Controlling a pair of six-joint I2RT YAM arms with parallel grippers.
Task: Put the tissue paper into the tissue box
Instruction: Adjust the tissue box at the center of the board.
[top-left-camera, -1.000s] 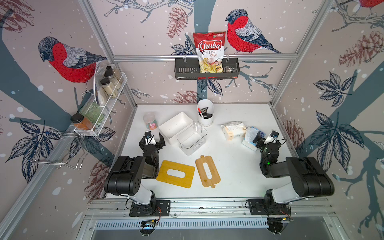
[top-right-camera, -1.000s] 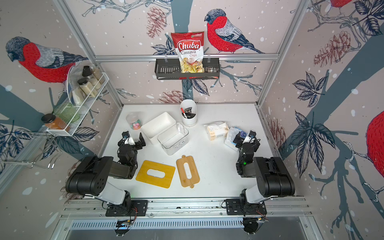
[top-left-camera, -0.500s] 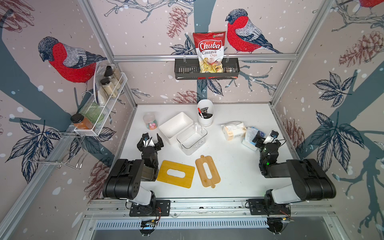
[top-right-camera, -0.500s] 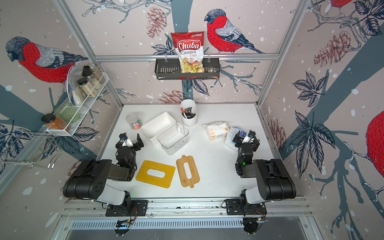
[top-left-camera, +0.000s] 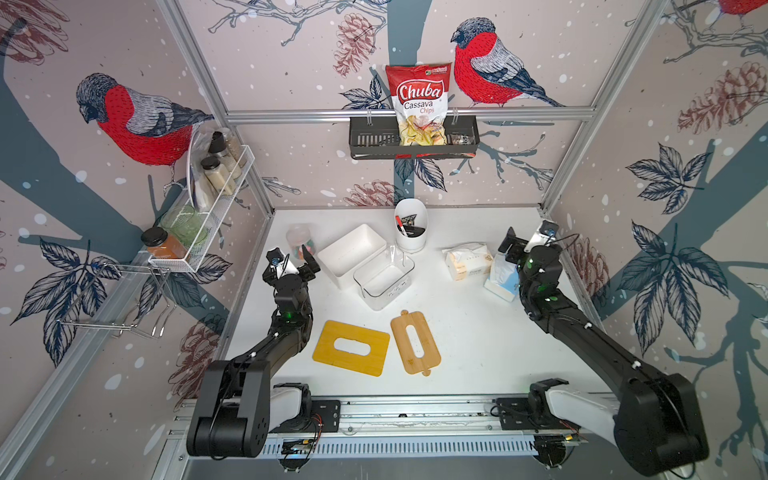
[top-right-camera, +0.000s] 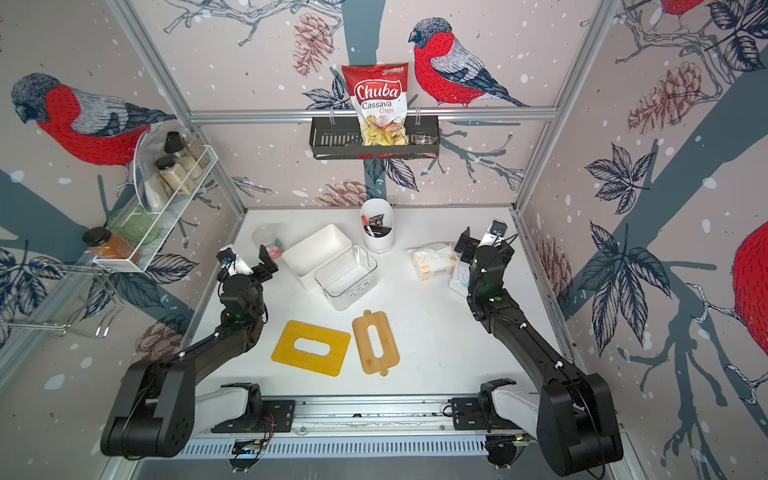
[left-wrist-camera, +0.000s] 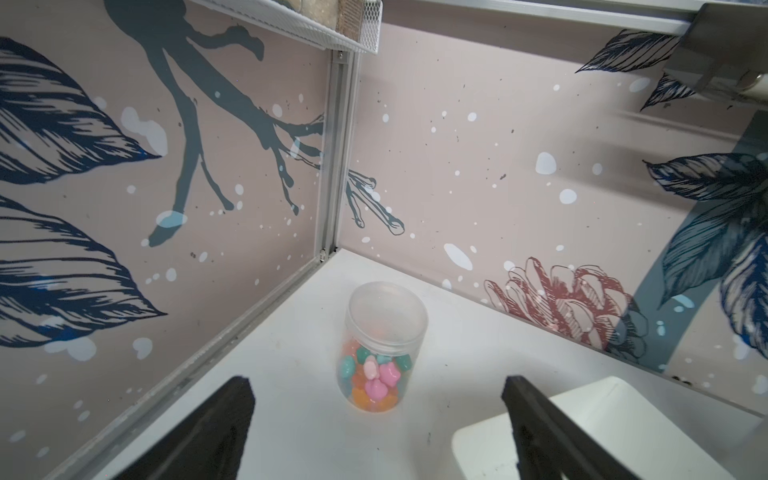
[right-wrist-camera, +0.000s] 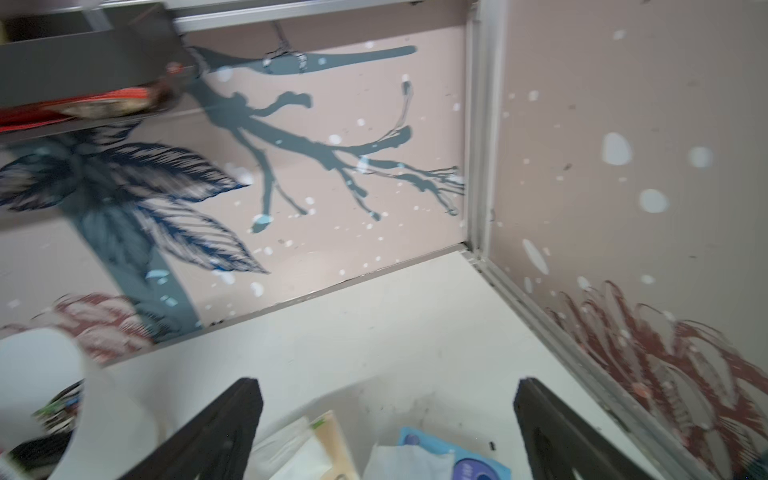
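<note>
**Top views: both pincers wide and empty, tissue not yet picked up**

Nearest the arm bases, two slotted lids lie flat on the bench (top-left-camera: 478, 353) — a yellow lid (top-left-camera: 351, 347) and a bamboo lid (top-left-camera: 415, 341), just beside each other. Beyond them stand two open-topped containers close together, a clear box (top-left-camera: 384, 281) and a white box (top-left-camera: 353, 253). Both look empty (which one counts as the tissue box I cannot tell). The left pincer (top-left-camera: 293, 262) hangs beside the white box with its jaws spread wide, holding nothing and facing a candy jar (left-wrist-camera: 384, 345).

On the right side of the bench lies the tissue paper: a beige pack (top-left-camera: 467, 262) and, just beside it, a blue-and-white pack (top-left-camera: 500, 276). The right pincer (right-wrist-camera: 388, 386) hovers over the blue-and-white one, jaws equally wide and empty. Farther back stands a white cup (top-left-camera: 410, 226) of pens.

Both packs look light, soft and film-wrapped — probably slippery, and likely to sag if pinched at one end. Taking hold across the short width at the middle, firmly enough to dent the wrap, seems the safest grip. Held that way, a pack should stay level and can be lowered lengthwise into the open box.
</note>
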